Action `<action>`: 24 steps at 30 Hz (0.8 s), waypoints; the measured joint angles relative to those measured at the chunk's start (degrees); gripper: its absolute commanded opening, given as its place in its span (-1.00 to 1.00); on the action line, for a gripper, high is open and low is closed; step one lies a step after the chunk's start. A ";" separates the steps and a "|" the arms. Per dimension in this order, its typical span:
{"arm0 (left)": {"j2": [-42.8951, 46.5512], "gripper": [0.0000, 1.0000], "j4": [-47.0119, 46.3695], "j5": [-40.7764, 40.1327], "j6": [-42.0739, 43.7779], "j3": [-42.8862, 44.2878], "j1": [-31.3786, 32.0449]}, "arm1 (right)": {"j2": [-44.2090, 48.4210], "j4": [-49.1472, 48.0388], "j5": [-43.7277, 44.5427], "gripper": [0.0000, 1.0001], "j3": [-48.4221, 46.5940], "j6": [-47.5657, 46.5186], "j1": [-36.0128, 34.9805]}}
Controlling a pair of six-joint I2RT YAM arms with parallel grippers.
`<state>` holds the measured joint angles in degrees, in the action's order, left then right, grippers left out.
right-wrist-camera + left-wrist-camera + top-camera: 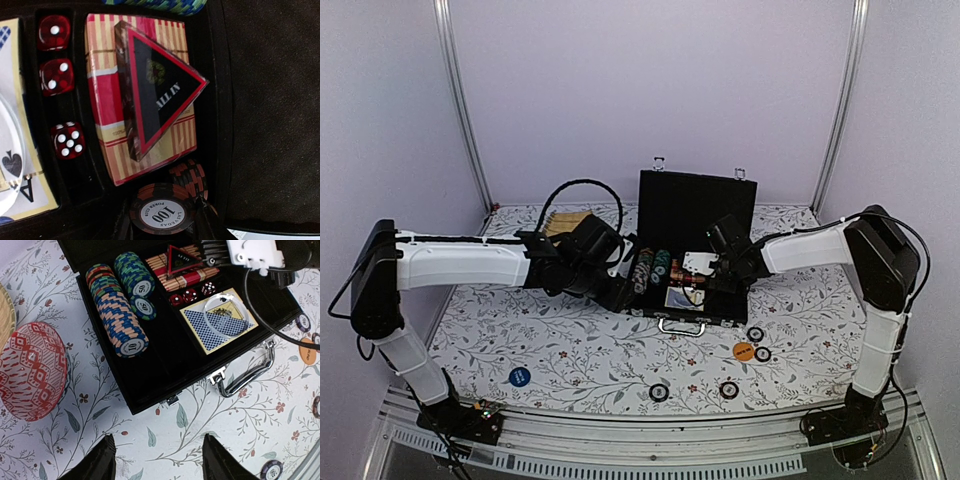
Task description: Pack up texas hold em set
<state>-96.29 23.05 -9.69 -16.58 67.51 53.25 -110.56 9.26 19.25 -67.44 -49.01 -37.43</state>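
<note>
The black briefcase (692,215) stands open at mid-table, its tray (150,385) holding rows of chips (117,322), card decks and red dice. A red "ALL IN" triangle (160,95) lies on a red striped deck (107,125). My right gripper (165,225) is inside the tray's right end, shut on a black-and-red 100 chip (167,214) beside a short stack of the same chips (192,177). My left gripper (157,460) is open and empty over the cloth, just in front of the case's front left corner.
Loose chips (659,392) (729,390) (755,334) (763,354), an orange disc (743,351) and a blue disc (519,377) lie on the floral cloth in front of the case. A red-and-white patterned bowl (30,370) sits left of the case. A tan mat (565,222) lies behind.
</note>
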 measured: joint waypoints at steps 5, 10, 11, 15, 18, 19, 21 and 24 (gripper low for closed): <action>-0.02 0.19 -0.02 0.02 0.00 0.00 0.00 | -1.01 -4.22 1.81 -0.20 0.22 -2.38 0.15; 0.00 0.19 -0.02 0.02 -0.02 0.00 0.00 | -2.08 -6.40 2.71 -0.14 0.66 -4.39 0.44; 0.00 0.19 -0.02 0.00 -0.02 0.00 0.00 | -2.08 -6.45 2.71 -0.12 0.66 -4.46 0.44; -0.02 0.19 -0.02 0.02 -0.04 0.00 0.00 | -2.05 -7.23 2.67 0.00 0.92 -4.98 0.48; -0.02 0.19 -0.04 0.00 -0.09 0.00 0.00 | -2.01 -7.08 2.38 0.01 1.33 -5.05 0.57; -0.02 0.19 -0.04 0.00 -0.09 0.00 0.00 | -1.97 -6.91 2.19 0.01 1.40 -5.05 0.61; -0.02 0.19 -0.07 0.00 -0.09 0.00 0.00 | -1.55 -6.40 1.55 0.03 1.40 -5.05 0.70; -0.02 0.19 -0.09 0.00 -0.13 0.00 0.00 | -0.11 -5.33 0.74 0.09 1.40 -4.90 0.72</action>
<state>-96.31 22.96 -9.69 -16.71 67.51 53.25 -110.67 3.92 19.99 -66.04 -53.91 -36.71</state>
